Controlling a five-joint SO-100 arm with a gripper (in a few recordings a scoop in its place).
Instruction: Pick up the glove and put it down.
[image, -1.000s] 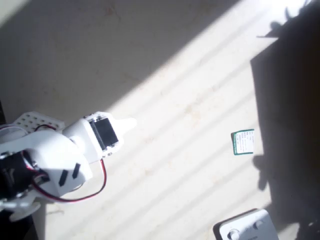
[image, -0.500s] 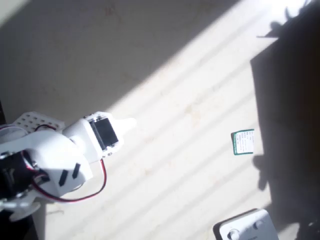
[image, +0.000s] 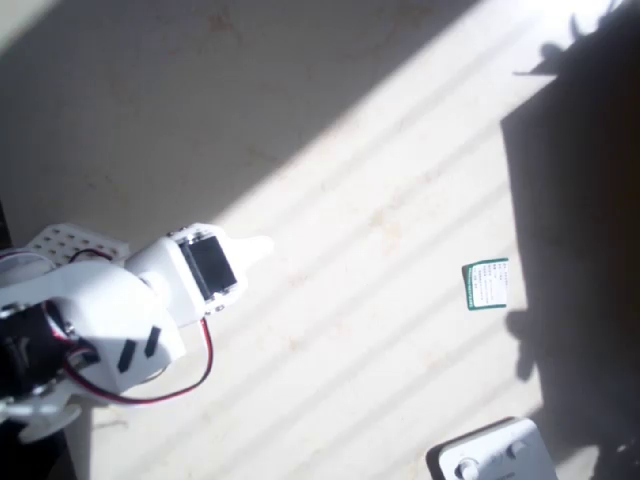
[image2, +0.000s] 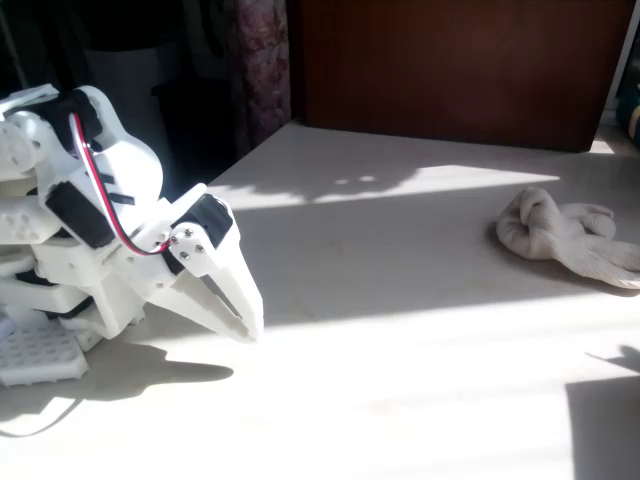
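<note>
Pre-reach: arm folded at frame left, jaws (image2: 240, 312) together, empty, resting near tabletop (image2: 400, 330); glove (image2: 565, 235) far right, untouched; next: reach across, open

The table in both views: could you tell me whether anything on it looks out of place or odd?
Nothing looks damaged or spilled. The glove lies crumpled at the right of the fixed view, far from the gripper, which rests low near the arm's base. A small green-edged card lies alone on the table.
</note>
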